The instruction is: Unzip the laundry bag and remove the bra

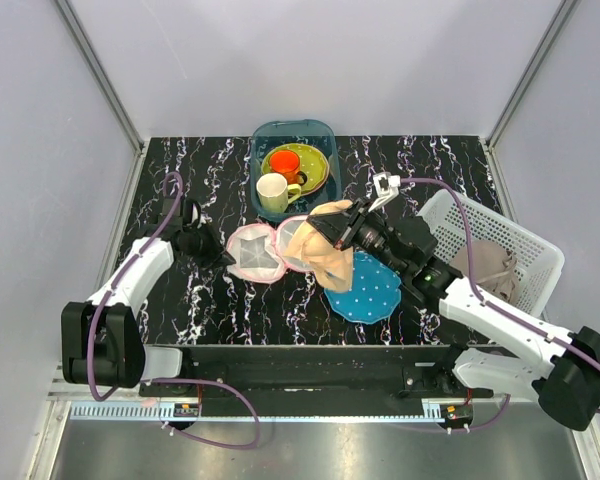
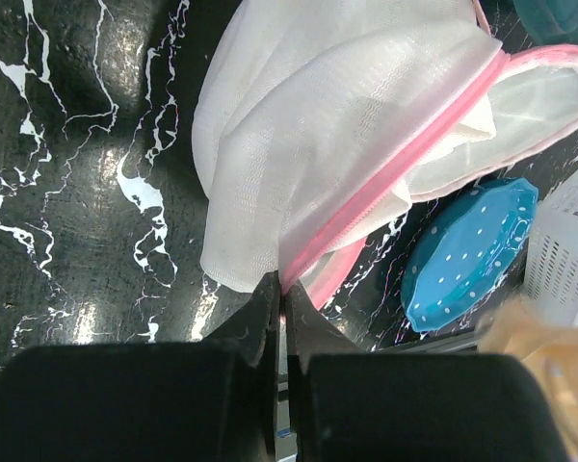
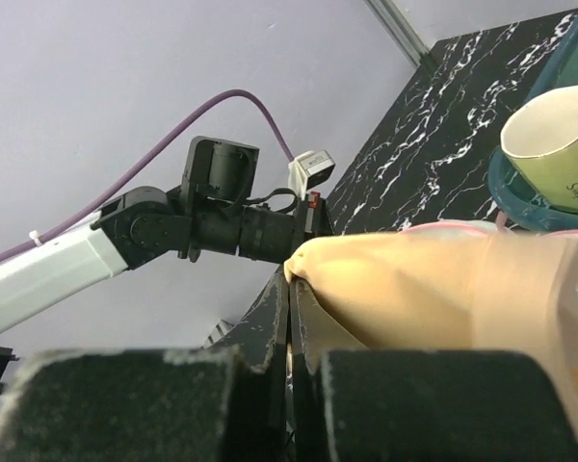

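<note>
Laundry bag (image 1: pixel 255 252) lies unzipped on worktop (image 1: pixel 210 300), both halves open. Left fingers (image 2: pixel 260 322) pinch its pink trim. Right fingers (image 3: pixel 270 318) pinch bra (image 1: pixel 320 245) edge, held over bag's right half. Bra looks soft, light, floppy; prob. best gripped by bunched fabric, as straps may snag on mesh.

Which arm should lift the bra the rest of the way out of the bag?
Right, probably. The right pincer is shut on the bra, holding it over the open laundry bag. The left pincer is busy: it pinches the bag's pink edge, keeping the bag in place.
</note>
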